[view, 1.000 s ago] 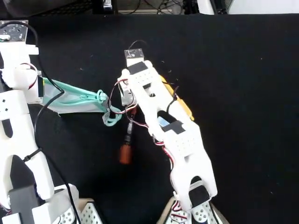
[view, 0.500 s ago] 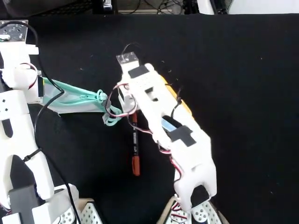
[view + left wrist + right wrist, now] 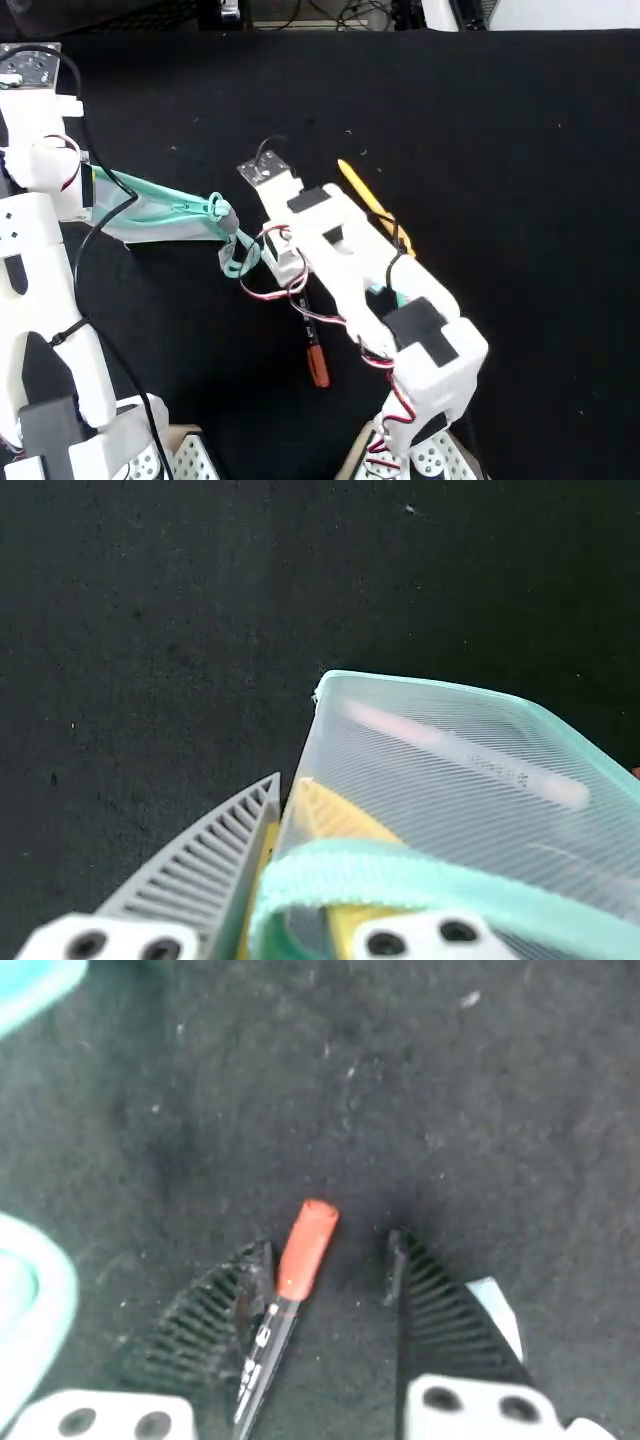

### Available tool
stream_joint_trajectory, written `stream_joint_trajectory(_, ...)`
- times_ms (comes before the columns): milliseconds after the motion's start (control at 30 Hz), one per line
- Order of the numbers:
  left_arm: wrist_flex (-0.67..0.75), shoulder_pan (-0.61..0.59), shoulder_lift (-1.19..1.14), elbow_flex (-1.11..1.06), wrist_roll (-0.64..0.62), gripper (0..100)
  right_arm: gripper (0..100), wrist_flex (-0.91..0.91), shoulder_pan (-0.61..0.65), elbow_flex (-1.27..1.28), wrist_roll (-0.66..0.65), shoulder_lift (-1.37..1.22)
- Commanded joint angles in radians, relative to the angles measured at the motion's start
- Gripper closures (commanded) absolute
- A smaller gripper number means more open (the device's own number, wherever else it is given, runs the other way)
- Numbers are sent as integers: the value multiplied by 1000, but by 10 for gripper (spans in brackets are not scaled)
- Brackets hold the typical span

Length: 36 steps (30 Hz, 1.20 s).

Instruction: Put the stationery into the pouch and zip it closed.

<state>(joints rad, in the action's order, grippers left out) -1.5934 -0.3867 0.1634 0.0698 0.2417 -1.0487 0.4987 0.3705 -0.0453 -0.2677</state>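
Not really managing to read anything here. I'm seeing some white print on the black barrel of the red-capped pen point(image 3: 262, 1345) by my right fingers point(image 3: 205, 1330), and faint grey lettering on the pale pen point(image 3: 470, 760) inside the pouch point(image 3: 400, 810). Both are too blurry to make out.

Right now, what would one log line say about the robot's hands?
left hand: shut on pouch | right hand: open around pen | yellow pencil: on table
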Motion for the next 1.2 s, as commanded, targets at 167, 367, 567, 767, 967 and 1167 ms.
stream_joint_trajectory(167,38,-25,-48,-64,5,971,984,15,-5,39,-11,18)
stream_joint_trajectory(367,35,-22,-49,-64,5,971,986,11,-5,41,-61,145)
stream_joint_trajectory(567,34,-19,-54,-65,5,971,986,11,-5,148,-104,582)
stream_joint_trajectory(767,34,-19,-55,-65,5,971,986,18,2,166,-115,1006)
stream_joint_trajectory(967,34,-18,-55,-65,5,971,961,144,173,214,-115,1330)
stream_joint_trajectory(1167,34,-18,-55,-65,5,971,959,505,443,407,-115,1543)
